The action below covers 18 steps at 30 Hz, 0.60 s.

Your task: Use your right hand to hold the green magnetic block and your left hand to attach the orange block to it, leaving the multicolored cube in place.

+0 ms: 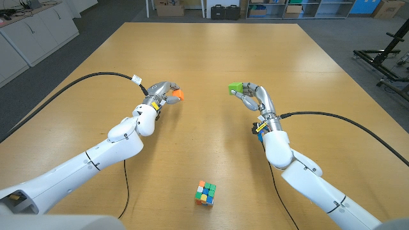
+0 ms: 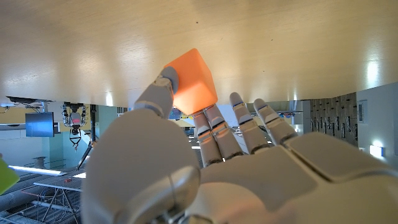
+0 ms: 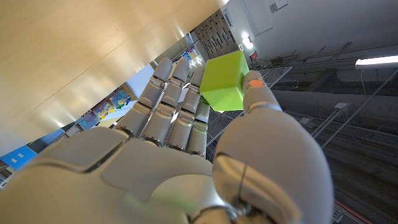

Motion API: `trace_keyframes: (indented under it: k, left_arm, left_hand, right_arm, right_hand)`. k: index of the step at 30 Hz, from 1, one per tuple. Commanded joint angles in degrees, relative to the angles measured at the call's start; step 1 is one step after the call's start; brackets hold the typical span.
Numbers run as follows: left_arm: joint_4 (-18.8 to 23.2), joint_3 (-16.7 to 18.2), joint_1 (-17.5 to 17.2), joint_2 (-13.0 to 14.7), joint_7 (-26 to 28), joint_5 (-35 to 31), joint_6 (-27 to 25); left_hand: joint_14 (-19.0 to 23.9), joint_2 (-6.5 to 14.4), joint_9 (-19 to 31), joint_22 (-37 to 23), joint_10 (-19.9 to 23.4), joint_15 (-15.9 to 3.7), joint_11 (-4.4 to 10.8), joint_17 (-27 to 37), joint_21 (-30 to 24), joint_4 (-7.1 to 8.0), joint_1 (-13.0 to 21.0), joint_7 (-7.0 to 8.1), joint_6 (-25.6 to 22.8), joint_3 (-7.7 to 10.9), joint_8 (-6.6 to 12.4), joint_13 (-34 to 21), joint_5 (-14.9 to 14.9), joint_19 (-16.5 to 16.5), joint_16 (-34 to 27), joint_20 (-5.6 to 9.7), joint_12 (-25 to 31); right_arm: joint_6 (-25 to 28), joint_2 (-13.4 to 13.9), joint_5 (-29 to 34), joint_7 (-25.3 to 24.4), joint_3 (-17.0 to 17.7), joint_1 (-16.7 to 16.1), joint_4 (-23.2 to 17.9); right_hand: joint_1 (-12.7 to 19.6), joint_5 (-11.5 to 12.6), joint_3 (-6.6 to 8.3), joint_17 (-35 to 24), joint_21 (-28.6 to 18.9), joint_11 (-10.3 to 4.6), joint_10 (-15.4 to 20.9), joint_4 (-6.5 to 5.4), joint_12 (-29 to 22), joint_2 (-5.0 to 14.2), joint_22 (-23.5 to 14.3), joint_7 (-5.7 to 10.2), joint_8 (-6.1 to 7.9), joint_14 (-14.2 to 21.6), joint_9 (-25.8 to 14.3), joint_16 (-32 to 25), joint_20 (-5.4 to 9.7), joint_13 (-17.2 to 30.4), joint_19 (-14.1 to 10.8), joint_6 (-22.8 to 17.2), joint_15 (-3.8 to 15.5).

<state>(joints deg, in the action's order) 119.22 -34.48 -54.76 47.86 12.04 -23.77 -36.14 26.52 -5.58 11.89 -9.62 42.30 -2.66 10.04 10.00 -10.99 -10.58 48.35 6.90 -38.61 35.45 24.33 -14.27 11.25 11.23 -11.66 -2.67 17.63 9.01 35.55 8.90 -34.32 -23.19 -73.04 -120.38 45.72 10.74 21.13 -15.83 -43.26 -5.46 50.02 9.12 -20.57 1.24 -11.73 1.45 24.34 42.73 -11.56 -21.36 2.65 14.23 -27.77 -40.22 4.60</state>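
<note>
My right hand (image 1: pixel 252 96) grips the green magnetic block (image 1: pixel 236 87), pinched between my thumb and fingers above the wooden table (image 1: pixel 211 57); in the right wrist view the green block (image 3: pixel 226 81) sits at my fingertips (image 3: pixel 163 70) with the thumb pressed against its side. My left hand (image 1: pixel 160 94) holds the orange block (image 1: pixel 177 95) in the same way, and the left wrist view shows that block (image 2: pixel 191 81) caught between my thumb and two fingers (image 2: pixel 208 118), the other fingers spread beside it. The two blocks face each other, well apart, with bare tabletop between them. The multicolored cube (image 1: pixel 205 192) rests on the table nearer to me than both blocks, roughly midway between my two arms, and neither hand touches it.
</note>
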Motion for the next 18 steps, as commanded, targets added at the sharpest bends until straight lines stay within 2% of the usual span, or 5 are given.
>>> trace_keyframes:
  k: [1, 18]
  left_arm:
    - [1.7, 2.8, -3.9, -0.2, 5.0, 3.1, 3.3]
    - [2.4, 5.6, -8.4, -1.8, 11.3, 6.5, 8.9]
  left_hand:
    - [0.3, 1.2, 0.1, 0.0, 2.8, -9.42, 1.97, 0.2, 0.1, 0.79, 0.4, 1.34, -1.8, 1.29, 0.47, -0.3, 0.3, 0.1, 0.1, 0.17, 0.1]
    - [0.4, 1.4, 0.1, 0.0, 3.0, -9.45, 1.96, 0.2, 0.1, 0.88, 0.2, 1.38, -1.9, 1.41, 0.51, -0.5, 0.4, 0.3, 0.2, 0.30, 0.0]
  right_arm:
    - [-2.8, -0.4, -0.8, -0.7, 0.3, 0.0, 1.2]
    - [-5.1, -0.8, -2.0, -0.4, 1.0, -0.2, 2.2]
  right_hand:
    - [4.1, 0.4, 0.68, -0.3, -0.4, -6.22, 6.5, -0.73, -0.3, 4.49, 0.0, 7.07, 0.30, 0.4, -0.2, 0.1, 4.62, 0.3, 0.3, -7.9, 4.78]
    - [4.2, 0.4, 0.65, -0.3, -0.6, -6.19, 6.5, -0.71, -0.2, 4.50, 0.0, 6.97, 0.23, 0.4, -0.2, 0.2, 4.61, 0.3, 0.4, -7.9, 4.72]
